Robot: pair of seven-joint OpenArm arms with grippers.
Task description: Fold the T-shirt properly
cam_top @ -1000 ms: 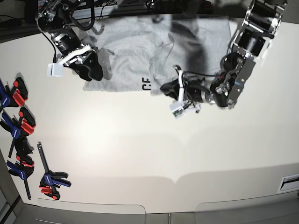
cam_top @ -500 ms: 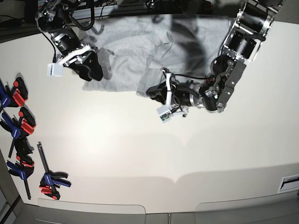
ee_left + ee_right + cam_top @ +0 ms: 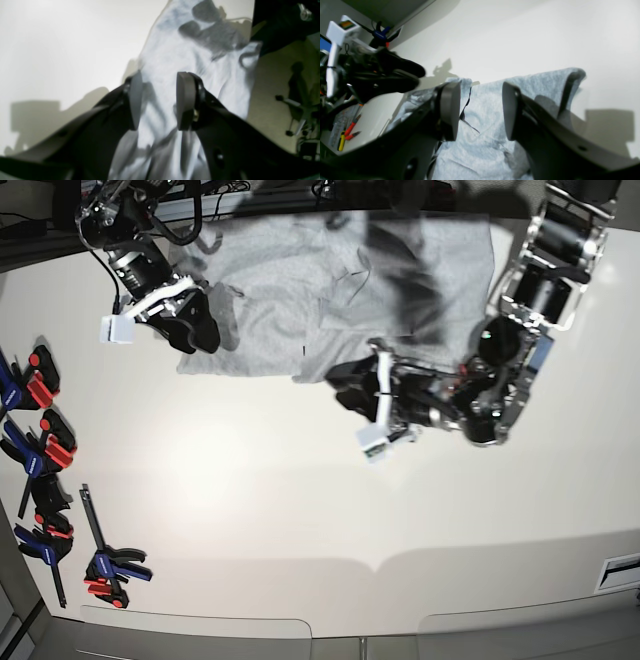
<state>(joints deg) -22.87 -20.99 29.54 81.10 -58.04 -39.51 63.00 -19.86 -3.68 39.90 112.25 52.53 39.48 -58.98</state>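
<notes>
A pale table (image 3: 300,510) carries the T-shirt (image 3: 300,290) at its far edge, partly folded. Both sets of fingers stand apart over cloth, left gripper (image 3: 157,100) and right gripper (image 3: 480,110) holding nothing. Next likely calls for regrasping a hem.

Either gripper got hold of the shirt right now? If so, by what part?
Neither holds it. The left gripper is open over the T-shirt, nothing pinched between its pads. The right gripper is open above the shirt's edge.
</notes>
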